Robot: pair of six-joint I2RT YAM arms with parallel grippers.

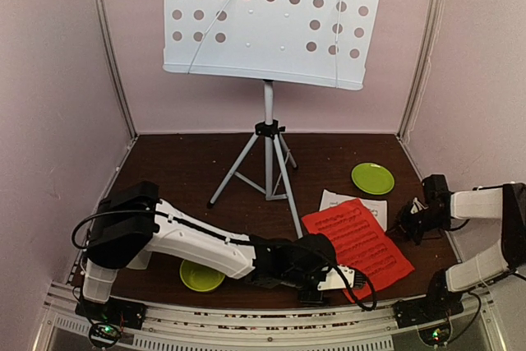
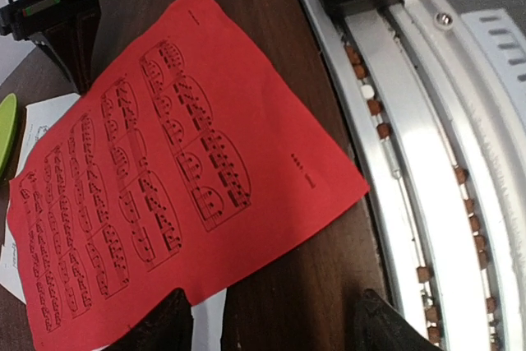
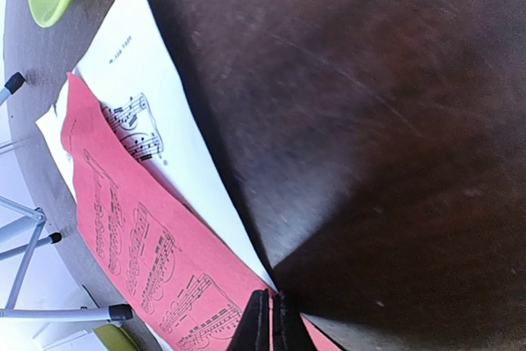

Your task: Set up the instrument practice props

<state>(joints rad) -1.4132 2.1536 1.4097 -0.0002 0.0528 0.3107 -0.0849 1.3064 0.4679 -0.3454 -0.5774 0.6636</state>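
The pale perforated music stand (image 1: 271,22) rises on tripod legs (image 1: 269,172) at the back. The red sheet (image 1: 357,242) lies on the dark table, overlapping the white sheet (image 1: 339,201). My right gripper (image 1: 408,223) is at the red sheet's right edge. In the right wrist view its fingers (image 3: 261,326) are shut on the red sheet (image 3: 140,244), whose edge is raised; the white sheet (image 3: 156,96) runs in close beside them. My left gripper (image 2: 275,330) stands open over bare table at the near corner of the red sheet (image 2: 164,162), holding nothing.
A flat green plate (image 1: 372,177) lies behind the sheets. A lime-green bowl (image 1: 197,277) sits near the front, half hidden by the left arm. A metal rail (image 2: 427,162) borders the table's near edge, and pink walls close in both sides.
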